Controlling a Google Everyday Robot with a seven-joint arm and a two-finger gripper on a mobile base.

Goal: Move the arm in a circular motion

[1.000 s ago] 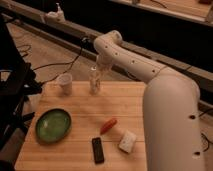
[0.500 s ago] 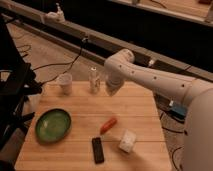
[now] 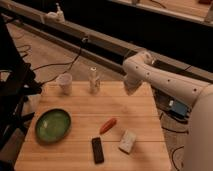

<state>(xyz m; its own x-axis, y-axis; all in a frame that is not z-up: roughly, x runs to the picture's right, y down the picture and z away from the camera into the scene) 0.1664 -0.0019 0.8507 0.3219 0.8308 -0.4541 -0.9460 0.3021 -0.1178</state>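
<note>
The large glossy white arm [image 3: 172, 85] reaches in from the lower right and runs up and left over the right side of the wooden table [image 3: 80, 107]. Its bulbous end joint [image 3: 137, 62] hangs over the table's far right corner. The gripper [image 3: 131, 86] is at the arm's end, pointing down at the far right edge of the table, right of a small pale bottle [image 3: 93, 80]. It touches nothing that I can see.
On the table stand a white cup [image 3: 65, 82], a green bowl [image 3: 52, 125], a red-orange oblong item [image 3: 107, 125], a black bar-shaped item [image 3: 97, 150] and a pale block [image 3: 128, 141]. Cables lie on the floor behind. Dark equipment [image 3: 15, 90] stands at the left.
The arm's end has swept to the right, from beside the bottle to the table's far right corner. The table items have not moved.
</note>
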